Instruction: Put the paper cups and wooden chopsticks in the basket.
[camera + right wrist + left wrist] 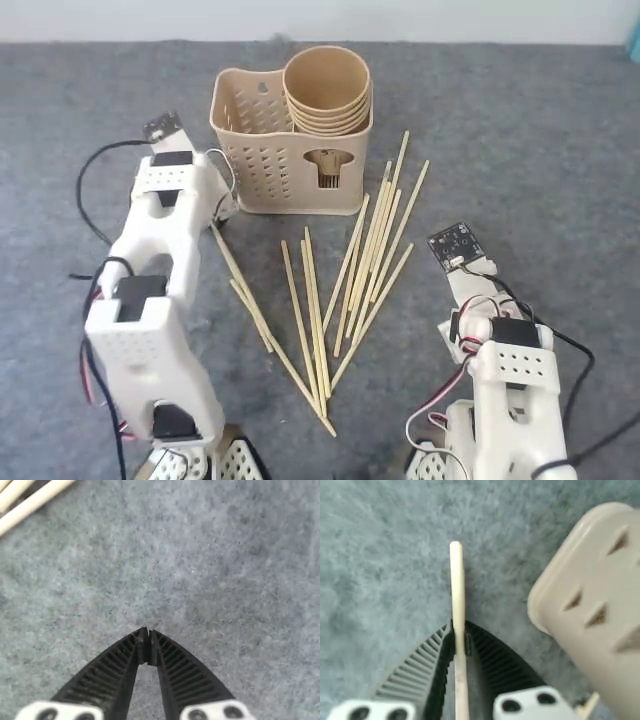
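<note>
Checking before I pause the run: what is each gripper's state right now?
Left gripper: closed on a wooden chopstick.
Right gripper: closed, holding nothing.

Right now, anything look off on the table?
Only the loose chopsticks: they lie fanned and crossing on the grey mat in front of the basket. The paper cups sit stacked inside it. Nothing looks damaged.
</note>
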`<state>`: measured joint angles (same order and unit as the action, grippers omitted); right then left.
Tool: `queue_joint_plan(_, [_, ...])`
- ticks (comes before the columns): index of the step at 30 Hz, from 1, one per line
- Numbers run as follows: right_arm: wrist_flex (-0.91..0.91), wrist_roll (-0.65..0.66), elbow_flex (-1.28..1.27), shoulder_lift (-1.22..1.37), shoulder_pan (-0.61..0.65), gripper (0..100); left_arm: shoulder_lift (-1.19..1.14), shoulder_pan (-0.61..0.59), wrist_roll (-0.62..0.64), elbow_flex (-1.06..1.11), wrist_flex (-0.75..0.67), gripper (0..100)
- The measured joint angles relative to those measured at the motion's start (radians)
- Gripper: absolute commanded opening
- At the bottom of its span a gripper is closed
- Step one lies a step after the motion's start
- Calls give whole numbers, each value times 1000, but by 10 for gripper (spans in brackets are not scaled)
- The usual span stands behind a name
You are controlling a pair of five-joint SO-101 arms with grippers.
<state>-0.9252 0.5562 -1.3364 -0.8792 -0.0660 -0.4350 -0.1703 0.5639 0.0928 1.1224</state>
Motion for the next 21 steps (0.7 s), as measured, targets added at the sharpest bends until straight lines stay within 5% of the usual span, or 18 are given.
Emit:
queue_joint_plan(5, [0, 0, 0, 0, 0, 8, 130, 0, -23, 0, 35, 12])
queue_joint_plan(21, [0, 0, -11, 0, 0, 8, 511, -35, -385, 110, 60, 12])
